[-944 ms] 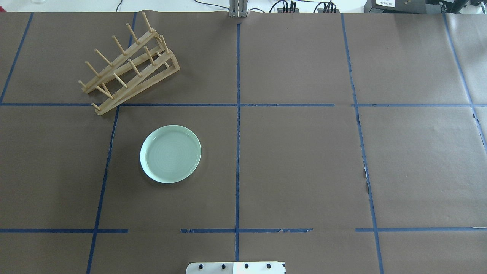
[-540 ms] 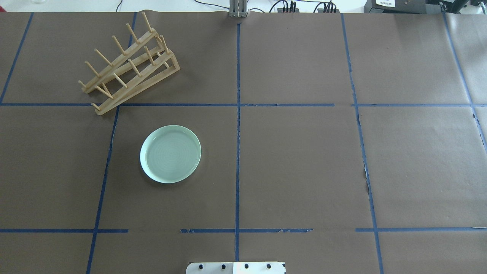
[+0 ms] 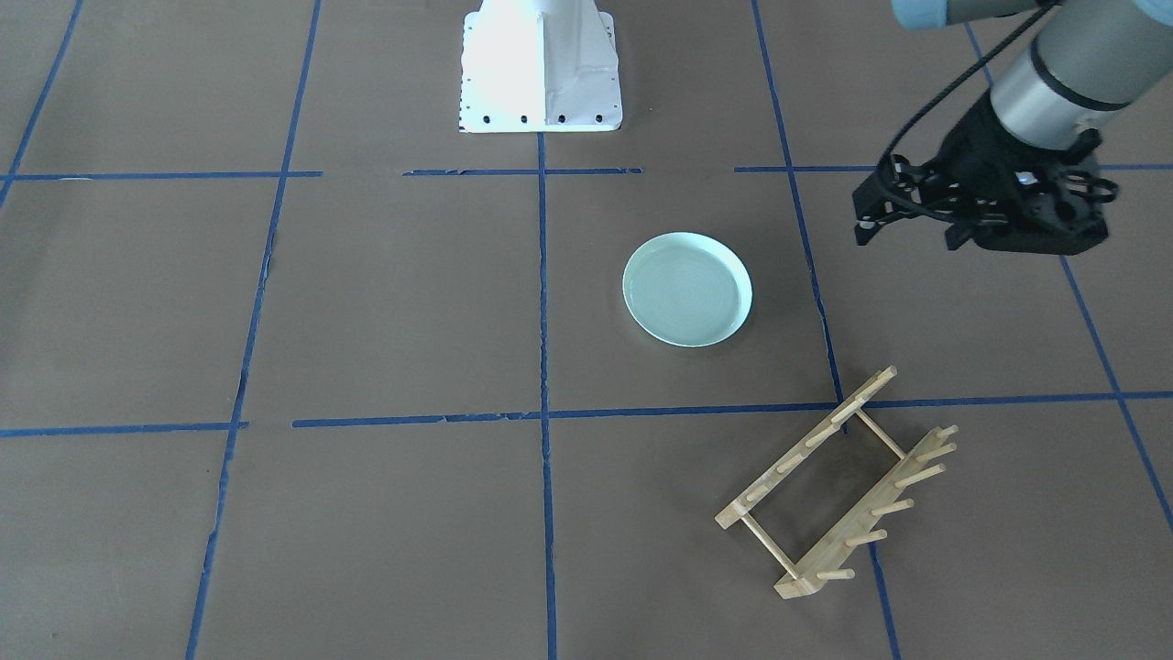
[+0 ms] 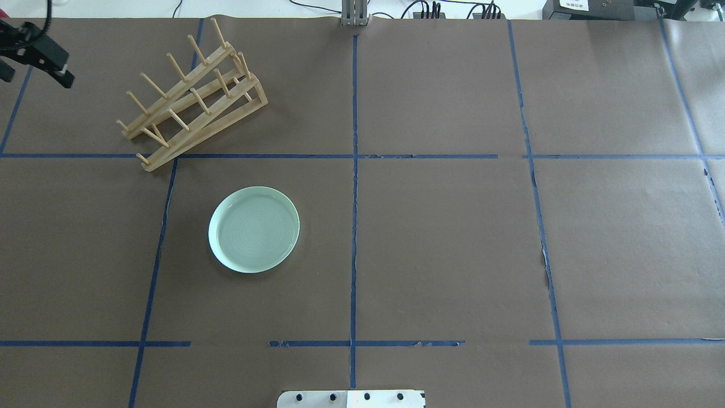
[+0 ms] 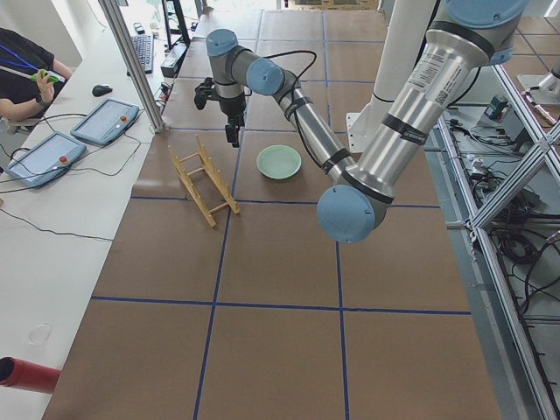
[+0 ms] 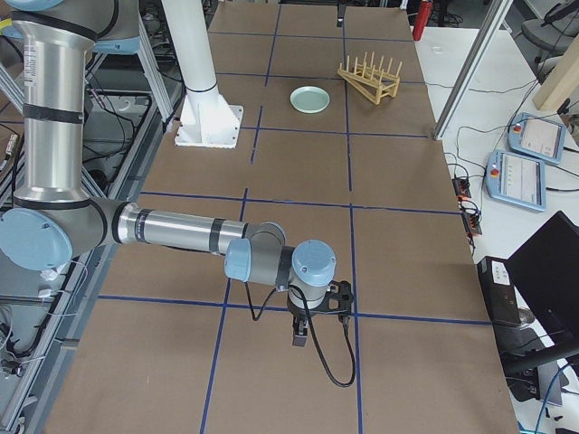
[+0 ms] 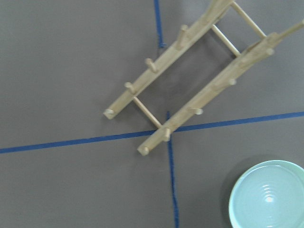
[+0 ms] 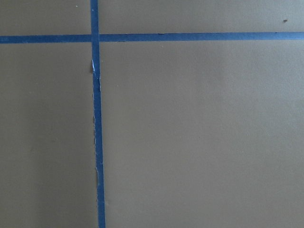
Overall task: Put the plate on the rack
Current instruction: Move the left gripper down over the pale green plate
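Note:
The pale mint-green plate (image 4: pixel 254 229) lies flat on the brown table, left of the centre line; it also shows in the front view (image 3: pixel 687 289) and at the lower right of the left wrist view (image 7: pixel 268 197). The wooden rack (image 4: pixel 190 96) stands empty behind and to the left of the plate, set at a slant (image 3: pixel 834 486) (image 7: pixel 190 80). My left gripper (image 4: pixel 35 78) hovers open and empty at the far left, left of the rack (image 3: pixel 907 238). My right gripper (image 6: pixel 303 333) shows only in the exterior right view, far from both; it is empty, but I cannot tell whether it is open.
Blue tape lines divide the brown table cover. The robot base (image 4: pixel 351 398) sits at the near edge (image 3: pixel 541 64). A metal post (image 4: pixel 354 14) stands at the far edge. Touch tablets (image 5: pixel 105 121) lie on the white bench beyond the rack.
My left gripper has come into the overhead view at the top left; before, no arm showed there. The plate and the rack have not moved.

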Action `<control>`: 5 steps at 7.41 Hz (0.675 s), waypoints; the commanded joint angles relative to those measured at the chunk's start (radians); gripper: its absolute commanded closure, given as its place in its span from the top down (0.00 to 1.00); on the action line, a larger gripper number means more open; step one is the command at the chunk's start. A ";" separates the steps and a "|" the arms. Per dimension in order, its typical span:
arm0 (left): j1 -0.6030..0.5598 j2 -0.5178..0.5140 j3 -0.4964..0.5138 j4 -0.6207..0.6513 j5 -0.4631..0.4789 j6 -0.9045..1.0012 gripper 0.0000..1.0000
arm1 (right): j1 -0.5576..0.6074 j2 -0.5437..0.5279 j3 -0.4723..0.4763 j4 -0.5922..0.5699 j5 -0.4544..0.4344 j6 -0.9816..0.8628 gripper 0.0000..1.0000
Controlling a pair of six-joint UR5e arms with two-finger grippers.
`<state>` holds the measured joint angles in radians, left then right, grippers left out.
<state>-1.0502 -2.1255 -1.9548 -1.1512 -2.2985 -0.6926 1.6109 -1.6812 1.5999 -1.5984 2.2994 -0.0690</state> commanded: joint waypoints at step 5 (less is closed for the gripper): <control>0.356 -0.085 0.152 -0.270 0.272 -0.514 1.00 | 0.000 0.000 0.000 0.000 0.000 0.000 1.00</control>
<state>-0.7548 -2.2051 -1.8534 -1.3523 -2.0838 -1.1319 1.6113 -1.6812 1.5999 -1.5984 2.2994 -0.0690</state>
